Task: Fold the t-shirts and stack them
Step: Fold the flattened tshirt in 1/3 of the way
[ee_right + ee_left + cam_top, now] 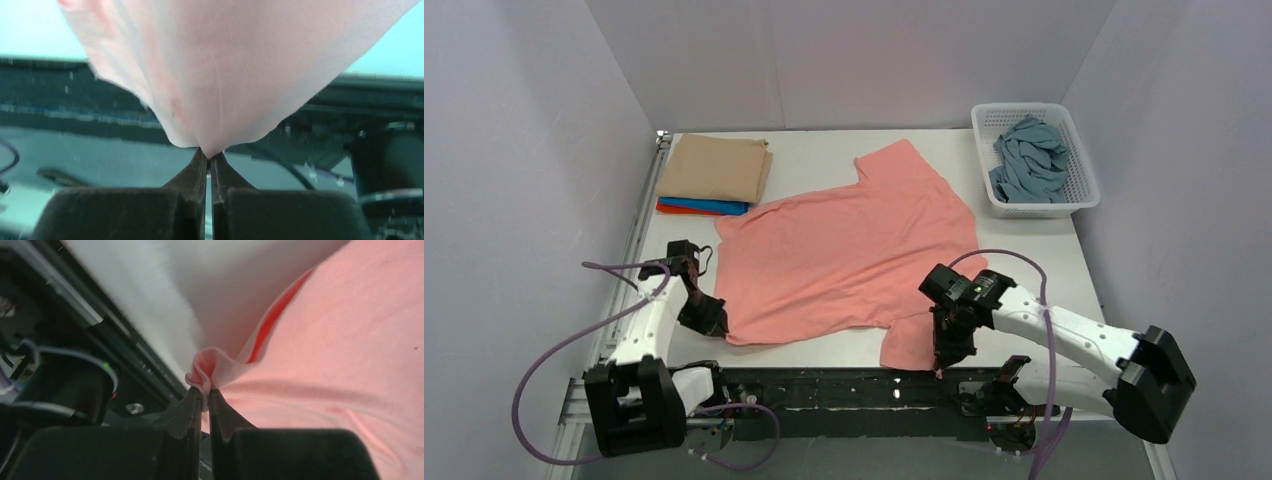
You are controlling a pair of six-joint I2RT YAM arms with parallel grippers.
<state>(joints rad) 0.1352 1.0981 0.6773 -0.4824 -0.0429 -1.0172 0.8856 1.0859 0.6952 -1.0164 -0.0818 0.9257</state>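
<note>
The salmon-pink t-shirt lies spread on the white table, one sleeve toward the back. My left gripper is shut on its near left hem corner, pinched between the fingertips. My right gripper is shut on the near right sleeve tip, which hangs over the table's front edge. A folded stack sits at the back left: the tan t-shirt on top, the bright blue t-shirt and the orange-red t-shirt beneath. The dusty grey-blue t-shirt lies crumpled in the basket.
The white mesh basket stands at the back right. A metal rail runs along the table's left edge. The black base plate and purple cables lie along the near edge. Grey walls enclose the table.
</note>
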